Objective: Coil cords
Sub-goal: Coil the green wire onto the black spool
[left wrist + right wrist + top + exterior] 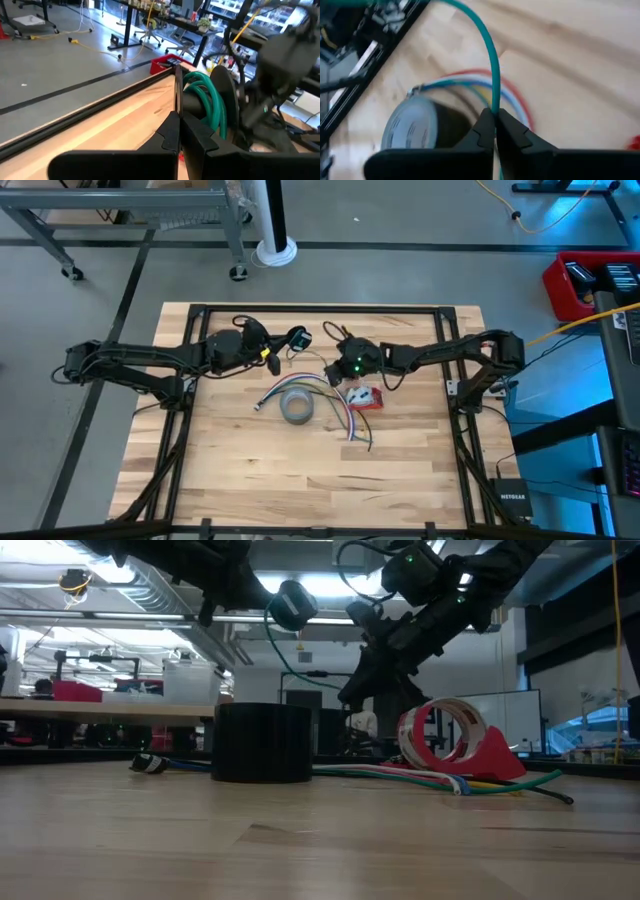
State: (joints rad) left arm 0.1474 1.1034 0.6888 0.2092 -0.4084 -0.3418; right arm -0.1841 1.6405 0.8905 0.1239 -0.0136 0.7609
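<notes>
Right gripper (pixel 494 131) I see closed on the green cord (pixel 491 60), above the grey tape roll (pixel 296 407) at the table (pixel 250 470) middle. Left gripper (pixel 178 131) is shut, holding the cord's coiled part (pixel 210 97) above the table, toward the back.

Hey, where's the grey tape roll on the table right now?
In the high view the grey tape roll lies flat near the middle of the wooden table, on the bundle of coloured cords, just left of the red tape dispenser.
</notes>
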